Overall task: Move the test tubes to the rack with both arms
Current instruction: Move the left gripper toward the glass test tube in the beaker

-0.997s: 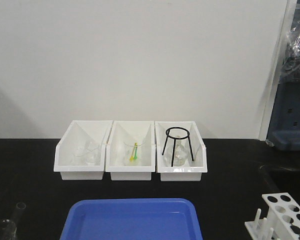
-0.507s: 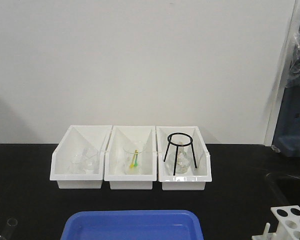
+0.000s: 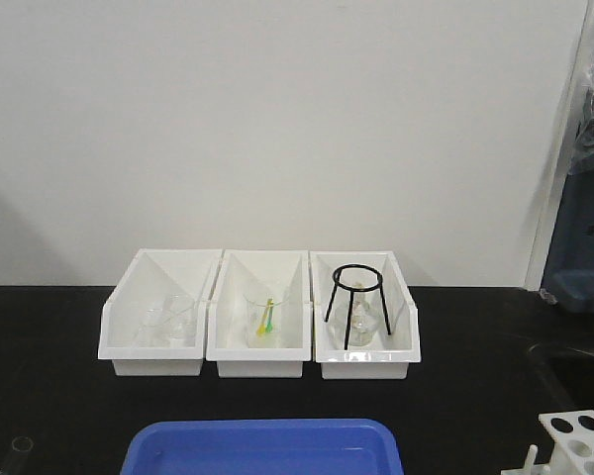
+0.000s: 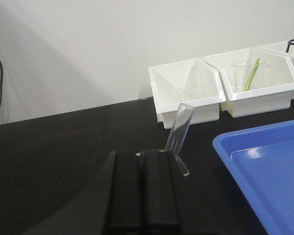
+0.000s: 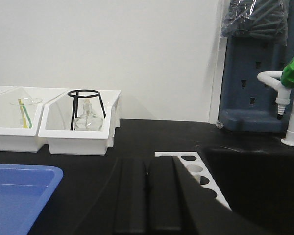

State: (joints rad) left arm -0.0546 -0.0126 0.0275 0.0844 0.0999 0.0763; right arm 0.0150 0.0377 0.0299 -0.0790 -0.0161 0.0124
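In the left wrist view a clear test tube (image 4: 180, 128) leans up to the right, just past the right side of my left gripper (image 4: 141, 155). That gripper is shut with nothing between its black fingers. The tube's lower end is hidden behind the fingers, beside a curved glass rim (image 4: 152, 152). The front view catches only the tube's rim (image 3: 20, 444) at the bottom left. My right gripper (image 5: 147, 160) is shut and empty, and the white rack (image 5: 196, 170) lies just to its right, partly hidden. The rack (image 3: 576, 440) also shows at the front view's bottom right corner.
Three white bins (image 3: 257, 351) stand in a row at the back with beakers and a black tripod stand (image 3: 354, 302). A blue tray (image 3: 262, 447) lies at the front. On the right are a dark sink (image 5: 255, 171) and a white tap with a green knob (image 5: 290, 93).
The front view has shifted: the rack and the tube's rim have slid down toward the bottom edge, and the bins sit a little lower in the frame.
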